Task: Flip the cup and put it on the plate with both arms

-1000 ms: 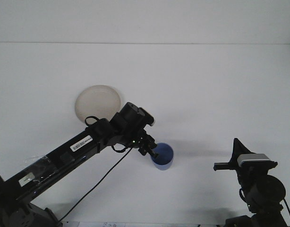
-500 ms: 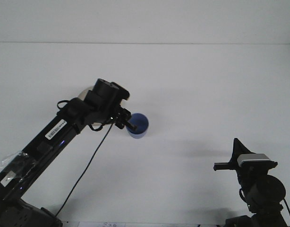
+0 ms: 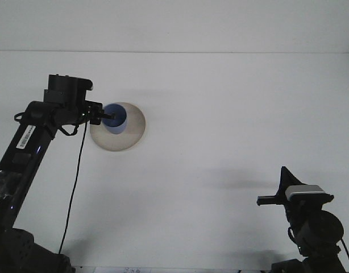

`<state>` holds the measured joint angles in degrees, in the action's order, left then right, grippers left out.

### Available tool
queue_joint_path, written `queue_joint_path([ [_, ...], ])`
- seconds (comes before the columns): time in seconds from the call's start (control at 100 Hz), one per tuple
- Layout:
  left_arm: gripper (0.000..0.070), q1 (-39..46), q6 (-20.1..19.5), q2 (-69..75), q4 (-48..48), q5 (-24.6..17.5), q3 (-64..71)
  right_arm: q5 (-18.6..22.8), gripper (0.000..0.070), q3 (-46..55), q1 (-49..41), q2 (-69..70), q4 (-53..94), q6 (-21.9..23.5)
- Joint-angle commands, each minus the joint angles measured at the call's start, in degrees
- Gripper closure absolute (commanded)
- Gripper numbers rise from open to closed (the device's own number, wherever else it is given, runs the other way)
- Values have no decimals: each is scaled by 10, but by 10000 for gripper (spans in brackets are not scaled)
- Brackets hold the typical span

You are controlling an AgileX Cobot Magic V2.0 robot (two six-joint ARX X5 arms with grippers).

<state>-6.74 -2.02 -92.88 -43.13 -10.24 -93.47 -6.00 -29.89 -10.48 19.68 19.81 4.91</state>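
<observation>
The blue cup (image 3: 115,120) is over the left part of the beige round plate (image 3: 131,134), its mouth facing up. I cannot tell whether it rests on the plate or hangs just above it. My left gripper (image 3: 105,117) reaches in from the left and is shut on the cup's near rim. My right gripper (image 3: 267,199) sits low at the bottom right, far from the cup and plate, with nothing near it.
The white table (image 3: 231,114) stretches to the back wall edge. The left arm's black cable (image 3: 75,176) hangs down toward the front left. The right arm's base (image 3: 316,227) fills the bottom right corner.
My left arm has swung up and to the left, carrying the blue cup from the table's middle front to over the plate. The right arm has not moved.
</observation>
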Motion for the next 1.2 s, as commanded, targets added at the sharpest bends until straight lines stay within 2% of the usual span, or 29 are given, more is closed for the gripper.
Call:
queue_joint_path([
  [0.0,690,3,10,-24,12,-1,-12,0,700,-6,-2,2,-5,-2],
  [0.37,690,12,16,-96,30,-8,-12,0,700,-6,-2,1,-5,-2],
  [0.47,664,12,17,-97,30,-8,-12,0,700,-6,-2,1,-5,-2],
  [0.53,544,12,17,-97,29,-8,-12,0,700,-6,-2,1,-5,-2],
  [0.56,454,12,19,-97,28,-8,-12,0,700,-6,-2,1,-5,-2],
  [0.61,259,13,21,-97,26,-8,-12,0,700,-6,-2,1,-5,-2],
  [0.64,185,13,22,-97,25,-8,-12,0,700,-6,-2,1,-5,-2],
  [0.68,108,15,23,-97,26,-8,-12,0,700,-6,-2,1,-5,-2],
  [0.71,86,16,23,-97,26,-8,-12,0,700,-6,-2,1,-5,-2],
  [0.8,79,17,24,-88,25,-11,-12,0,700,-6,-2,1,-5,-2],
  [0.92,85,19,25,-55,21,-39,-12,0,700,-6,-2,1,-5,-2],
  [0.97,101,19,24,-35,18,-40,-12,0,700,-6,-2,1,-5,-2],
  [1.05,171,18,22,4,16,-40,-9,0,700,-6,-2,1,-5,-2],
  [1.19,198,18,26,77,23,-40,16,0,700,-6,-2,1,-5,-2],
])
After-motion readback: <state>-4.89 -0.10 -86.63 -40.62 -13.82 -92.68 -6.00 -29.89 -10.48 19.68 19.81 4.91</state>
